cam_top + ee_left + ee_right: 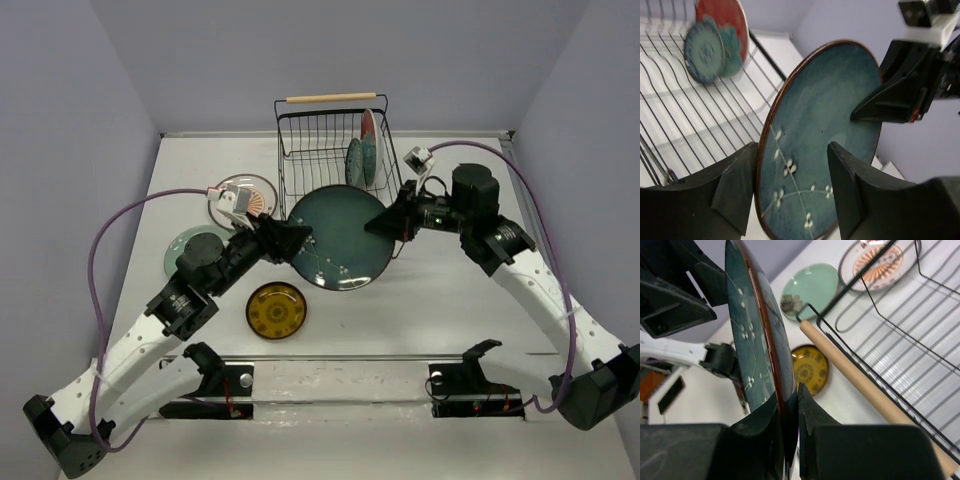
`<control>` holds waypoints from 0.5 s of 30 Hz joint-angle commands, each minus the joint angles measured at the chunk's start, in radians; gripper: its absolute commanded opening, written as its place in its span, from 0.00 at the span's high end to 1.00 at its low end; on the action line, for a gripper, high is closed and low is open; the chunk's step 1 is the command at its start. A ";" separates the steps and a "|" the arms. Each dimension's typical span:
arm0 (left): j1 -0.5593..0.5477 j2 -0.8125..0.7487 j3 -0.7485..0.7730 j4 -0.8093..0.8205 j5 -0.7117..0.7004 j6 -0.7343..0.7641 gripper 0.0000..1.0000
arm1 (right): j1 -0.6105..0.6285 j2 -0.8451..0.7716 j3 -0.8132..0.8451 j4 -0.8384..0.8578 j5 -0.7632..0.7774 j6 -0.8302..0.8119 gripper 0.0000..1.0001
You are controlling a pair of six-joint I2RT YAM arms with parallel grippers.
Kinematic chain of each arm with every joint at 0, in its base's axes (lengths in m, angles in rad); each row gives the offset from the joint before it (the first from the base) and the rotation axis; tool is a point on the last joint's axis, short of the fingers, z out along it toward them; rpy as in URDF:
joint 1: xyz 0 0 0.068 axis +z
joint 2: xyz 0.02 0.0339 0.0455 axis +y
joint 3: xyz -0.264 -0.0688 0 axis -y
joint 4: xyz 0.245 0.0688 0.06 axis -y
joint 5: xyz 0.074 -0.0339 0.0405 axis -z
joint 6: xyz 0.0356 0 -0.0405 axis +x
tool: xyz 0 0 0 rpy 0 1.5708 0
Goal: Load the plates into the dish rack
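The large blue-teal plate (340, 238) is held roughly flat, off the table, in front of the black wire dish rack (335, 150). My right gripper (385, 222) is shut on its right rim; in the right wrist view the gripper (788, 395) pinches the plate (747, 330). My left gripper (300, 240) is at the plate's left rim. In the left wrist view it (792, 147) is open, one finger on each side of the plate (825, 115). The red plate (369, 128) and the small dark teal plate (354, 160) stand in the rack.
The white plate with orange centre (243, 197) lies left of the rack. The mint green plate (185, 248) lies partly under my left arm. The amber plate (276, 311) lies near the front. The rack's near wooden handle (855, 375) is close beneath the held plate.
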 commanded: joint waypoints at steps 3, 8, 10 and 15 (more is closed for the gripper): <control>-0.014 -0.047 0.268 -0.081 -0.153 0.166 0.20 | 0.029 0.111 0.260 0.179 0.240 0.142 0.93; -0.012 -0.133 0.290 -0.212 -0.377 0.260 0.01 | 0.039 0.214 0.364 0.191 0.492 0.171 0.93; -0.012 -0.175 0.270 -0.234 -0.424 0.280 0.01 | 0.048 0.283 0.406 0.187 0.616 0.179 0.93; -0.012 -0.206 0.187 -0.222 -0.477 0.326 0.01 | 0.129 0.457 0.632 0.116 0.983 0.134 0.93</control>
